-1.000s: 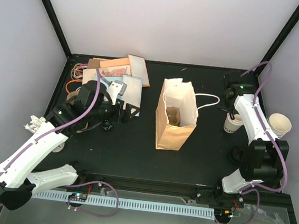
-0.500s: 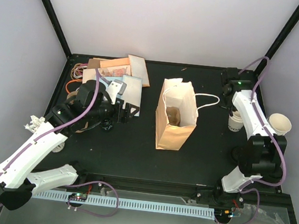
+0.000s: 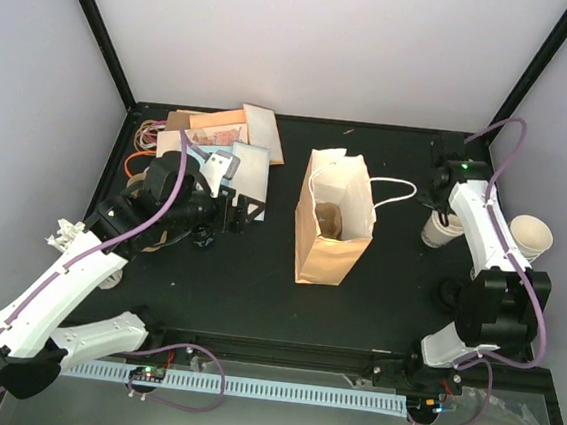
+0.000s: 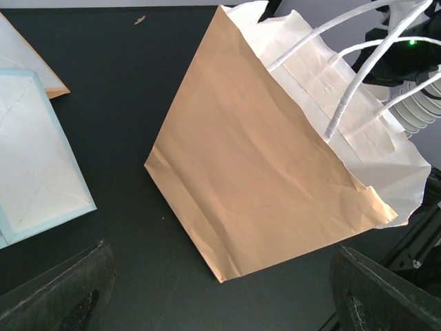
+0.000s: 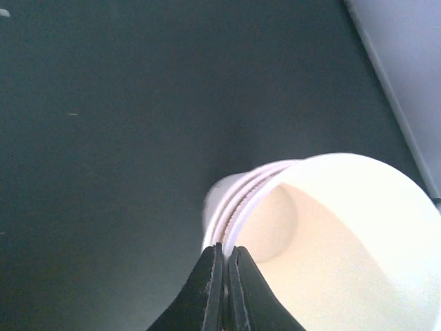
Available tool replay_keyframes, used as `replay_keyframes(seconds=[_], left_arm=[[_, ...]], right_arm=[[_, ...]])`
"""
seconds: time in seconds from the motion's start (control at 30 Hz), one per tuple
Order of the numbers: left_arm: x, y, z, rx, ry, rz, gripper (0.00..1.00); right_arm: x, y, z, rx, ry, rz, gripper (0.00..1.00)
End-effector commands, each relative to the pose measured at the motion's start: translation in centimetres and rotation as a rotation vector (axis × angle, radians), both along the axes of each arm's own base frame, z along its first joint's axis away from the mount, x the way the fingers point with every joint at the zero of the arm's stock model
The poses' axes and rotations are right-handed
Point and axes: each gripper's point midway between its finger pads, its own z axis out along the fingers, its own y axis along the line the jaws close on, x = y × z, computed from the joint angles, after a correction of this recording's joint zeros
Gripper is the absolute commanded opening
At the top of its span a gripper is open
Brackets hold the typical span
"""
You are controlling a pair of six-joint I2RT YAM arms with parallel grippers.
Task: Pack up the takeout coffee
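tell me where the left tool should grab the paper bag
Probably the top edge on its left side, from above: the paper bag stands upright with its mouth open, so that thin rim suits a pinch by the open left tool.

Bare table [image 3: 268,271] between envelopes [image 3: 231,147] and bag [image 3: 332,227]; bag upright mid-table, looped handles [image 4: 344,103] over mouth; stacked cups [image 3: 440,231] near its right.

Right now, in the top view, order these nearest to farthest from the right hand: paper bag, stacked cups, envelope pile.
1. stacked cups, pinched by the right hand
2. paper bag, mid-table
3. envelope pile, back left
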Motion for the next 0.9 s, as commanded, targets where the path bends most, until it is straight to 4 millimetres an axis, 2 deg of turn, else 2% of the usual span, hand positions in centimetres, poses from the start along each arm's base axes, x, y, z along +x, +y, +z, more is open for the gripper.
replay_keyframes(seconds=[0.0, 0.03, 0.07, 0.1, 0.13, 0.17, 0.2, 0.23, 0.27, 0.3, 0.33, 0.4, 0.47, 0.53, 0.73, 0.87], left_arm=[[0.0, -0.1, 1.7, -0.031, -0.024, -0.009, 0.87], [-0.1, -0.1, 1.7, -0.032, -0.021, -0.011, 0.87], [-0.1, -0.1, 1.6, -0.033, -0.021, -0.012, 0.87], [-0.1, -0.1, 1.4, -0.031, -0.022, -0.012, 0.87], [-0.1, -0.1, 1.3, -0.029, -0.024, -0.01, 0.87], [0.0, -0.1, 1.3, -0.03, -0.025, -0.007, 0.87], [0.0, -0.2, 1.3, -0.032, -0.024, -0.01, 0.88], [0.0, -0.2, 1.3, -0.035, -0.023, -0.012, 0.87], [0.0, -0.3, 1.4, -0.039, -0.023, -0.013, 0.87], [0.0, -0.3, 1.5, -0.04, -0.024, -0.012, 0.87], [0.0, -0.3, 1.6, -0.042, -0.027, -0.016, 0.87], [0.1, -0.3, 1.5, -0.037, -0.034, -0.015, 0.87], [0.3, -0.4, 1.6, -0.033, -0.036, -0.016, 0.87], [0.3, -0.6, 1.8, -0.036, -0.029, -0.022, 0.87], [0.5, -0.6, 2.0, -0.039, -0.039, -0.021, 0.87], [0.5, -0.8, 2.0, -0.045, -0.035, -0.024, 0.87]], right_arm=[[-0.7, -1.3, 2.3, -0.217, -0.046, -0.037, 0.01], [-0.6, -1.8, 2.8, -0.274, -0.023, -0.056, 0.01], [-0.7, -1.8, 2.2, -0.265, 0.03, -0.068, 0.01], [-0.3, -0.6, 0.9, -0.159, 0.064, -0.014, 0.01], [0.2, 2.3, -0.1, 0.053, 0.047, 0.075, 0.01], [0.5, 3.3, -0.1, 0.152, -0.002, 0.105, 0.01], [0.5, 1.8, 0.2, 0.091, -0.042, 0.052, 0.01], [-0.3, 0.1, 1.0, -0.042, -0.048, -0.026, 0.01], [-0.5, -0.7, 1.8, -0.159, -0.051, -0.042, 0.01], [-0.5, -0.7, 1.8, -0.209, -0.029, -0.027, 0.01], [-0.5, -0.6, 1.3, -0.192, 0.015, -0.018, 0.01], [0.0, 0.8, 0.3, -0.044, 0.048, 0.03, 0.01], [-0.2, 0.7, 0.5, -0.027, 0.015, 0.019, 0.01], [-0.5, 0.1, 1.4, -0.06, -0.019, 0.002, 0.01], [-1.7, -2.1, 4.6, -0.203, 0.03, -0.042, 0.01], [-1.9, -2.0, 7.0, -0.208, -0.001, -0.037, 0.01]])
